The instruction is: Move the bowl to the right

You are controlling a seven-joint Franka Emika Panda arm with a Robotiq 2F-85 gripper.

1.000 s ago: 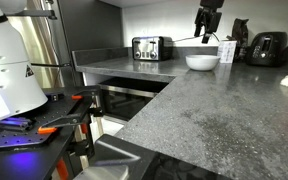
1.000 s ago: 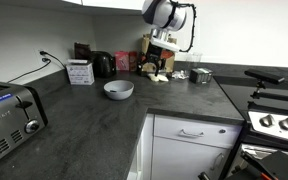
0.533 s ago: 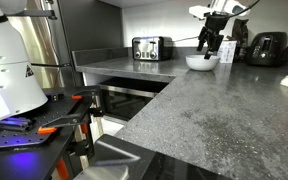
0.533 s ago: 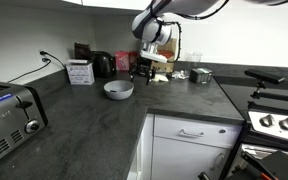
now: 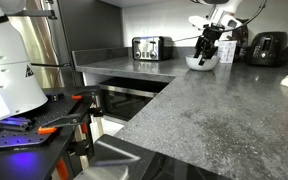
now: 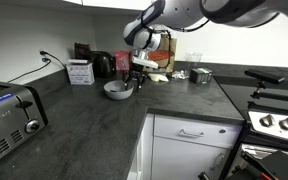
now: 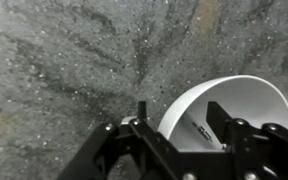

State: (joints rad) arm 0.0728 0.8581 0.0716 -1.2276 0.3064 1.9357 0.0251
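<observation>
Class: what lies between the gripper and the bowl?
Nothing. In the wrist view the open gripper already straddles the rim of the bowl, one finger inside, one outside.

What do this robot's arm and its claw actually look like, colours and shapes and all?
The arm is a chain of smooth, rounded segments in white and grey. At its end sits the gripper, a blocky black claw with two flat, straight fingers. Any small markings are too blurred to make out.

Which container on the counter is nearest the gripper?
The white bowl: the open gripper straddles its rim, one finger inside. The small metal container sits apart, nearer the stove.
</observation>
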